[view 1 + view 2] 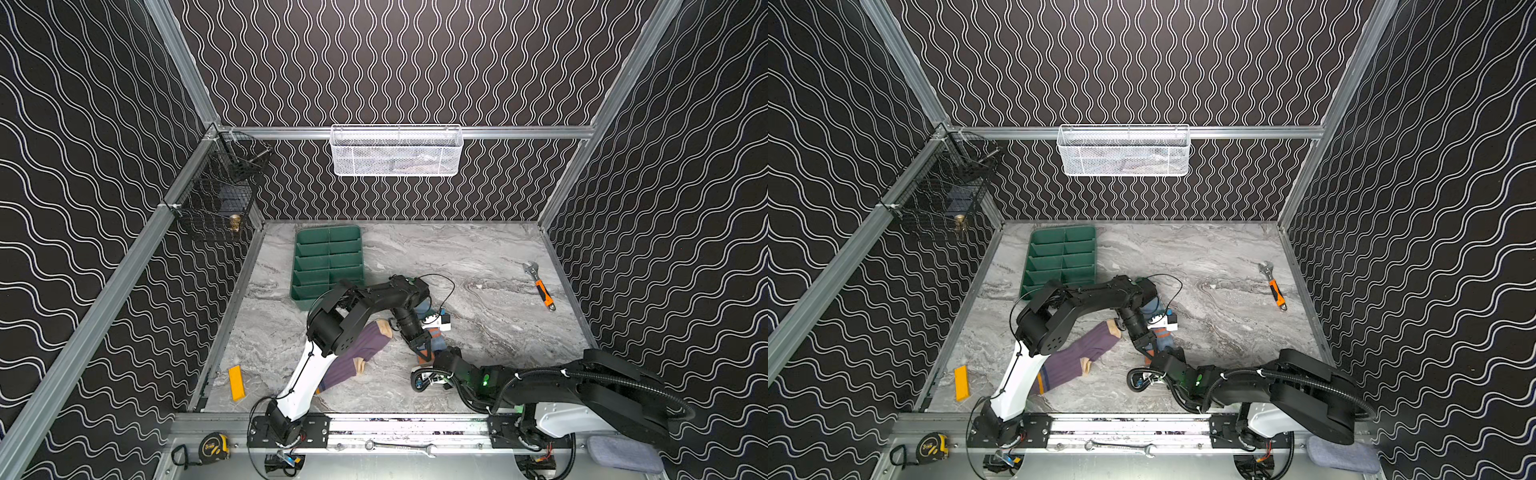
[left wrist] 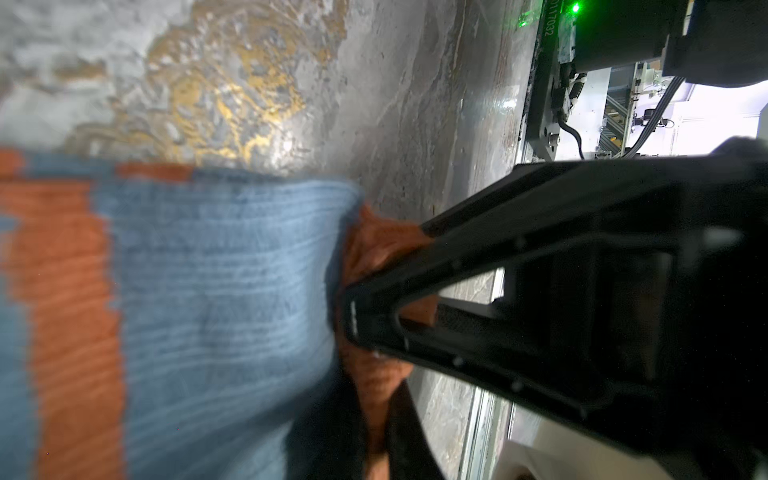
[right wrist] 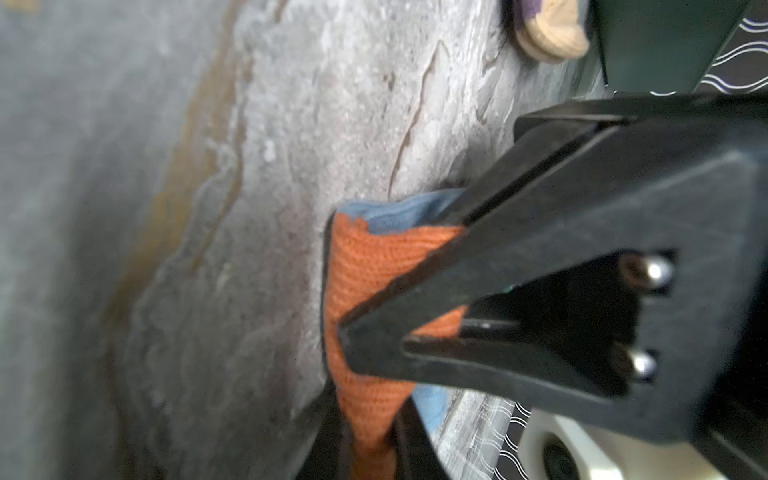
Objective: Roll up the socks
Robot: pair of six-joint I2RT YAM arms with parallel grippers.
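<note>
The blue sock [image 2: 228,291], ribbed with orange stripes and an orange cuff, lies on the marble-patterned table [image 1: 478,257] near the middle and toward the front edge. In both top views much of it is hidden under the left arm's forearm, so only a patch of blue and orange shows [image 1: 439,344]. Its cuff end is bunched where the two grippers meet. The left gripper [image 2: 352,316] has its jaws together, clamped on the orange cuff, and the right gripper [image 3: 343,329] is likewise pinched shut on the same orange cuff, with a bit of blue fabric showing behind it (both wrist views are blurred, but the cloth between the fingertips is plain). The purple sock [image 1: 357,357] lies flat just beside it on the left side, its peach toe pointing toward the blue one and its striped cuff toward the front rail, partly covered by the left arm. Farther back on the left sits a green divided tray [image 1: 328,266]. An orange-handled wrench [image 1: 542,289] lies well apart on the right, and a yellow block [image 1: 236,382] lies near the front left corner.
</note>
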